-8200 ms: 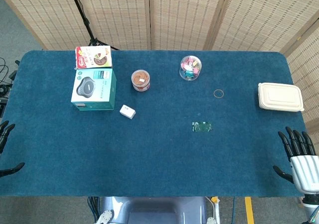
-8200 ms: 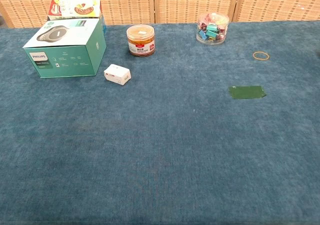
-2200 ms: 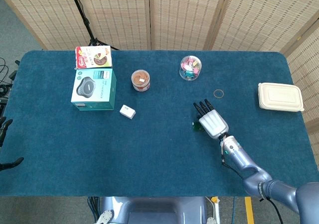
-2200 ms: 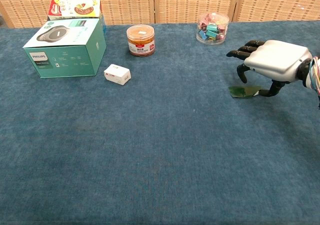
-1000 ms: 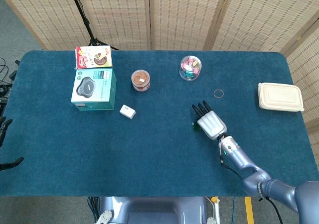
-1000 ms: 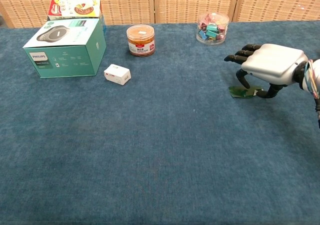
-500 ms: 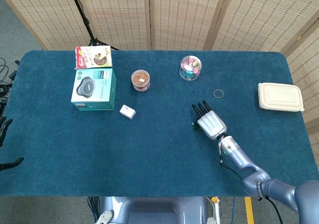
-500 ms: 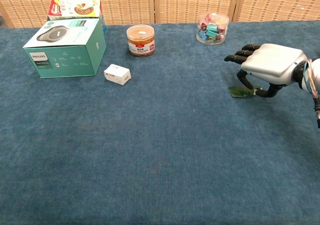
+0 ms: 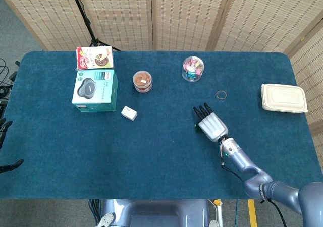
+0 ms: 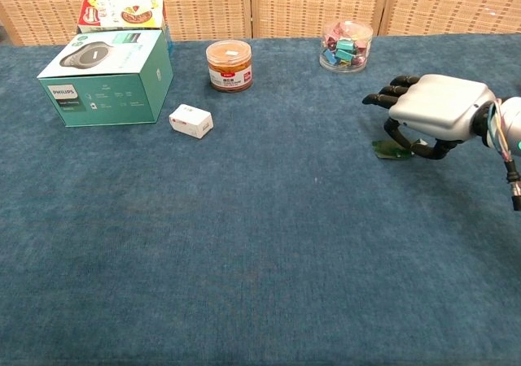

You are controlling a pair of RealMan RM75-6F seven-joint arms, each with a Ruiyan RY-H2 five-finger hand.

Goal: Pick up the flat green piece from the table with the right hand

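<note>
Right hand point(image 9: 212, 124) lies palm-down on the blue table point(image 9: 151, 161) in the head view, covering the flat green piece point(image 9: 198, 128) — only a sliver shows at its left edge.

Chest view: thumb and a curled finger pinch the green piece point(image 10: 387, 150), other fingers point(image 10: 383, 98) reaching outward — the piece touches the cloth.

The head view looks steeply down from above the near edge, taking in the whole table point(image 9: 151, 156) and the screen behind. The chest view sits low and close, facing across it. Both share the teal box point(image 9: 94, 91) point(image 10: 107, 77) and the right hand point(image 9: 212, 124) point(image 10: 431, 110).
</note>
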